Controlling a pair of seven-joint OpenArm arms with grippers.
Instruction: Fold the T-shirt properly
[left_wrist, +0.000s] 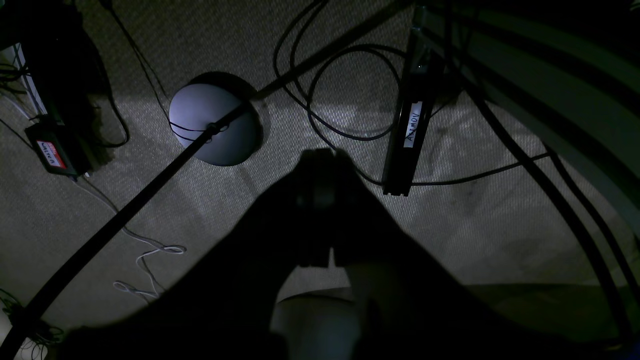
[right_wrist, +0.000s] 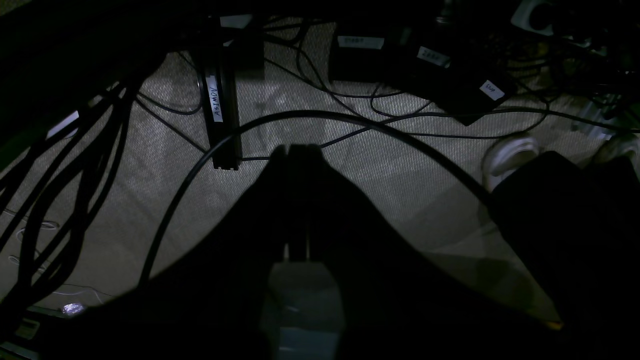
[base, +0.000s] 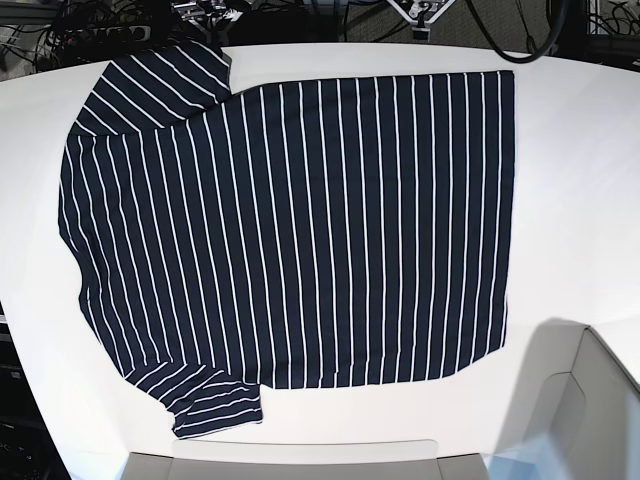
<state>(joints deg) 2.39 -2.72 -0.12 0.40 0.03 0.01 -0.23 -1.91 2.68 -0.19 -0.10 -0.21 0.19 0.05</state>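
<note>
The dark navy T-shirt (base: 290, 230) with thin white pinstripes lies spread flat on the white table (base: 580, 180). Its sleeves are at the upper left (base: 160, 80) and lower left (base: 215, 400), and its straight hem is at the right. Neither gripper shows in the base view. In the left wrist view my left gripper (left_wrist: 322, 155) is a dark silhouette hanging over the carpet floor, fingers together and empty. In the right wrist view my right gripper (right_wrist: 295, 150) hangs over the floor in the same way, fingers closed with only a thin seam between them and nothing held.
Pale plastic bins show at the base view's bottom edge (base: 300, 460) and lower right (base: 590, 400). On the floor lie several cables, a round lamp base (left_wrist: 210, 122), a black labelled bar (left_wrist: 407, 145) and power bricks (right_wrist: 440, 70).
</note>
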